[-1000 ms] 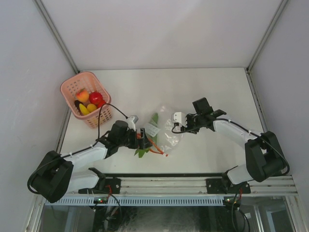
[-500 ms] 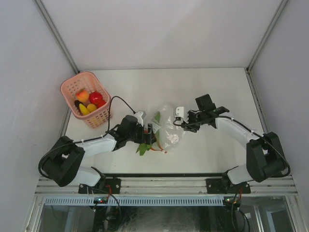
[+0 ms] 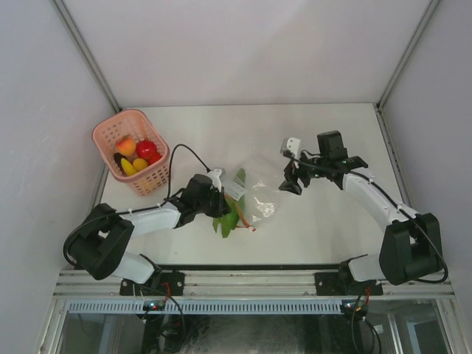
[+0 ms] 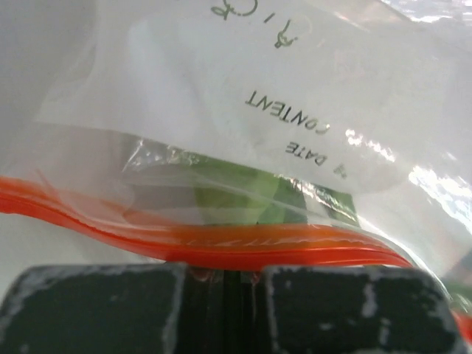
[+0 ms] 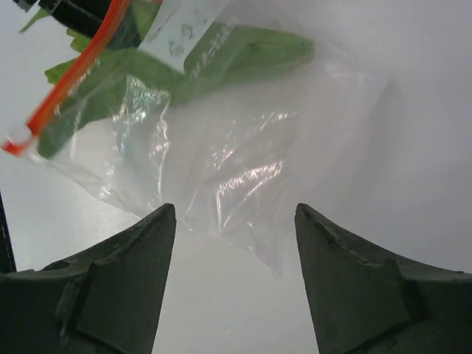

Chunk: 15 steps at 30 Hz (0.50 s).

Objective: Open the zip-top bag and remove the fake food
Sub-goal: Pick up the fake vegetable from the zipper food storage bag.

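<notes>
The clear zip-top bag (image 3: 259, 198) lies crumpled mid-table, its red-orange zipper strip (image 4: 243, 243) facing the left arm. Green leafy fake food (image 3: 230, 219) sits inside by the zipper, and shows through the plastic (image 4: 247, 193) in the left wrist view. My left gripper (image 3: 220, 203) is shut, its jaws pinching the zipper edge (image 4: 225, 271). My right gripper (image 3: 293, 177) hovers open just right of the bag, nothing between its fingers (image 5: 236, 214). The bag's closed end (image 5: 243, 158) lies just ahead of them, apart from them.
A pink perforated basket (image 3: 118, 120) stands at the far left, holding red, orange, yellow and purple toy pieces (image 3: 136, 153). The table's near edge with the metal rail (image 3: 251, 280) runs just below the bag. Enclosure walls stand on three sides.
My left gripper moved right to the bag's zipper edge and shut on it. My right gripper let go of the bag, opened wider and rose.
</notes>
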### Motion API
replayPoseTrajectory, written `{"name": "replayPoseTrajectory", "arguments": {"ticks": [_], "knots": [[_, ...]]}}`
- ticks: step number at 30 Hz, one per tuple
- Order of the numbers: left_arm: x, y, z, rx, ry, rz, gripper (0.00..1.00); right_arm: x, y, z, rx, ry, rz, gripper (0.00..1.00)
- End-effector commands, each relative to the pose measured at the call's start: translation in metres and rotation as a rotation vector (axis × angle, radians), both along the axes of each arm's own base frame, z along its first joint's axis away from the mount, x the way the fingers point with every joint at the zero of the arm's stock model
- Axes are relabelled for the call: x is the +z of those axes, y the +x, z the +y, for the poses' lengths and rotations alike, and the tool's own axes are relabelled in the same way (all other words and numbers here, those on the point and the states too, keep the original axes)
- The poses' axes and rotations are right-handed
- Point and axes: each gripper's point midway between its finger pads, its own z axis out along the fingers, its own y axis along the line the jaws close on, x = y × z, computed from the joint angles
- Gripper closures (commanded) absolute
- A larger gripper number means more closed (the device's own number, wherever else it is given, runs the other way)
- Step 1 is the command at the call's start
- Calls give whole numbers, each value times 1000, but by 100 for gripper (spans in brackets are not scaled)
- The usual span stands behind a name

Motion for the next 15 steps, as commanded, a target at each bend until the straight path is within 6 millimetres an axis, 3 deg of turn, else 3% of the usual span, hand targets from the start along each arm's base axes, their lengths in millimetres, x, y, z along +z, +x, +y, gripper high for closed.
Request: {"name": "replayPoseTrajectory", "arguments": {"ticks": [1, 6, 11, 15], "knots": [[32, 2, -10, -73, -57, -100, 100, 45, 14, 5, -91, 211, 75, 30], [50, -4, -11, -149, -52, -181, 100, 37, 38, -1, -289, 259, 226, 11], [59, -12, -15, -224, -26, -235, 100, -12, 55, 1, -399, 220, 399, 7], [60, -17, -19, -277, -2, -246, 100, -33, 53, 13, -397, 179, 456, 10]]}}
